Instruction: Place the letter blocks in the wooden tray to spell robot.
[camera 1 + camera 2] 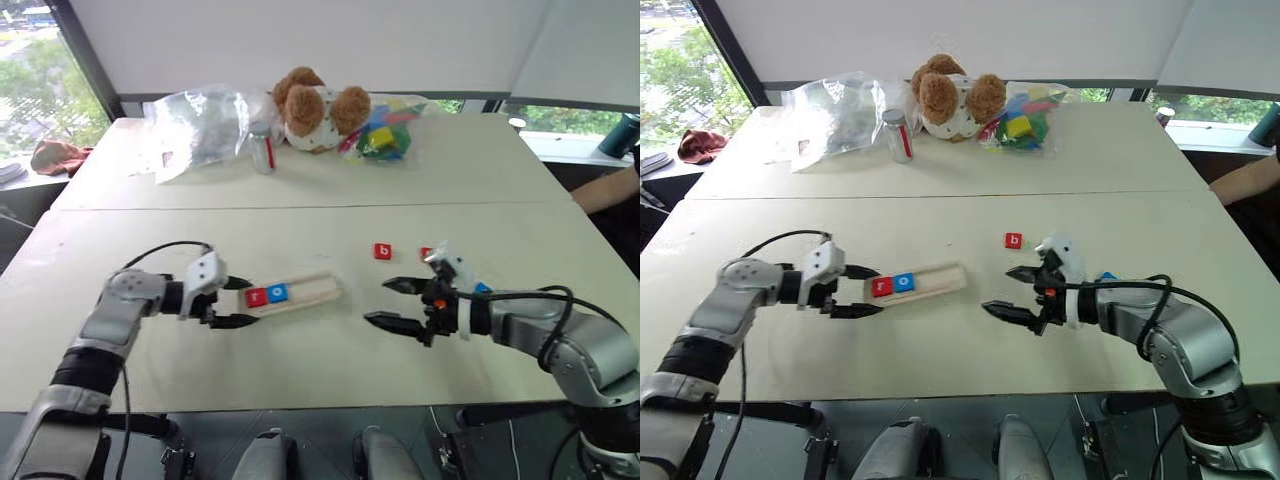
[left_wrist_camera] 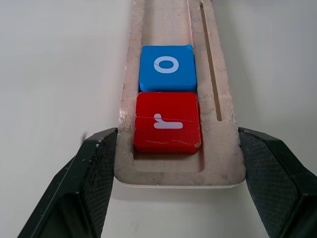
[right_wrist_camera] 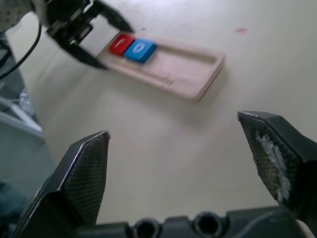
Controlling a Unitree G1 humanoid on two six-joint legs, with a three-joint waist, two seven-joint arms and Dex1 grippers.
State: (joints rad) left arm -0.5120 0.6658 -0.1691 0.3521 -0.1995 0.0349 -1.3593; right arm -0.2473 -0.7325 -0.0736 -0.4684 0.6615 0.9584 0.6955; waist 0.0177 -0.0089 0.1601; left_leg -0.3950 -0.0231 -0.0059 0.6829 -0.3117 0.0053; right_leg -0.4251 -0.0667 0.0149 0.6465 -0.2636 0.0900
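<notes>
The wooden tray [image 1: 315, 290] lies on the table with a red "r" block [image 2: 167, 122] at its left end and a blue "o" block [image 2: 167, 66] beside it. My left gripper [image 1: 245, 302] is shut on that end of the tray, one finger pressed against each long side. A red "b" block [image 1: 382, 251] lies loose on the table to the right. Another red block [image 1: 427, 253] and a blue one [image 1: 483, 288] peek out from behind my right arm. My right gripper [image 1: 376, 300] hangs open and empty just right of the tray.
At the back of the table stand a teddy bear [image 1: 318, 108], a clear plastic bag [image 1: 200, 125], a small jar [image 1: 262, 148] and a bag of coloured toy blocks [image 1: 385, 135]. A person's arm [image 1: 610, 190] rests at the right edge.
</notes>
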